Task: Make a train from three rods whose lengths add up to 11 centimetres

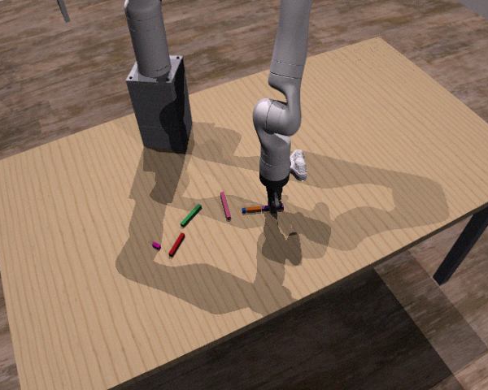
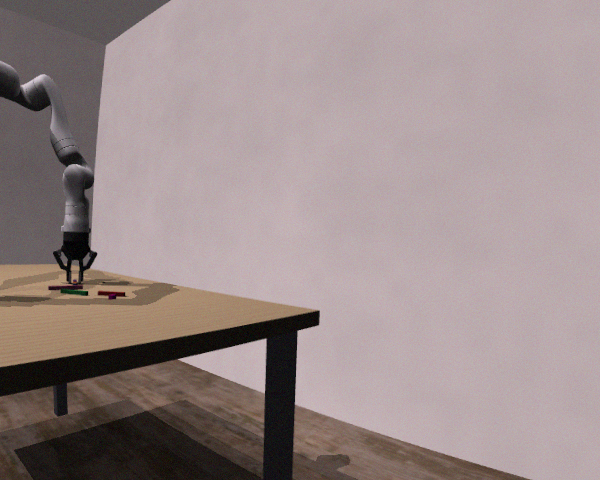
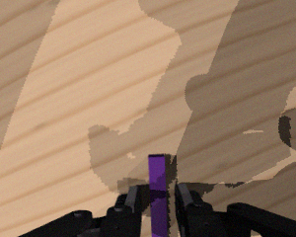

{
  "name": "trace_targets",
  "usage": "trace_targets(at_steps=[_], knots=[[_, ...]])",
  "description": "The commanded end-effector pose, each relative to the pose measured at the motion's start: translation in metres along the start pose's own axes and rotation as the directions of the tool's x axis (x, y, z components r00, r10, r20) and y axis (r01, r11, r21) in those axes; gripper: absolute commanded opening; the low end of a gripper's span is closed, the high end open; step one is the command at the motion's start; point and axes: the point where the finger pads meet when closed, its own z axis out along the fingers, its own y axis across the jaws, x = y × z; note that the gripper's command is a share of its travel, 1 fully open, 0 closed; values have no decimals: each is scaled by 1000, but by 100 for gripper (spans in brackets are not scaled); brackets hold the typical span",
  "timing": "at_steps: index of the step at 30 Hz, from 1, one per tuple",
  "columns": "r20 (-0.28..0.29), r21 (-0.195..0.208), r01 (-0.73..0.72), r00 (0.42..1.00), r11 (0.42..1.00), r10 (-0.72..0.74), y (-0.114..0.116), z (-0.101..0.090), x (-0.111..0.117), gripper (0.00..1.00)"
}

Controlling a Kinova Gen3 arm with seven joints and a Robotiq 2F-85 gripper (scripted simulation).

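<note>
A blue rod (image 1: 244,209), an orange rod (image 1: 253,208) and a purple rod (image 1: 267,207) lie end to end in one line on the table. My gripper (image 1: 273,208) stands straight down over the purple rod. In the wrist view the purple rod (image 3: 159,197) lies flat between my fingers, with a small gap on each side. The gripper is open and is not gripping the rod. It also shows low over the table in the exterior view (image 2: 74,277).
A pink rod (image 1: 225,205) lies left of the line. Further left are a green rod (image 1: 190,214), a red rod (image 1: 176,244) and a short magenta rod (image 1: 155,245). A white object lies behind my arm. The grey base block (image 1: 160,105) stands at the back.
</note>
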Motion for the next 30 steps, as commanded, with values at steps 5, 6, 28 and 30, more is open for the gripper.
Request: trace_targets(at_steps=[5, 6, 28, 30], knots=[[-1, -1, 0, 1000, 1000, 0, 1, -6, 1, 24], [-1, -1, 0, 1000, 1000, 0, 1, -6, 1, 24], [-1, -1, 0, 1000, 1000, 0, 1, -89, 1, 24], [-1, -1, 0, 1000, 1000, 0, 1, -90, 1, 24]])
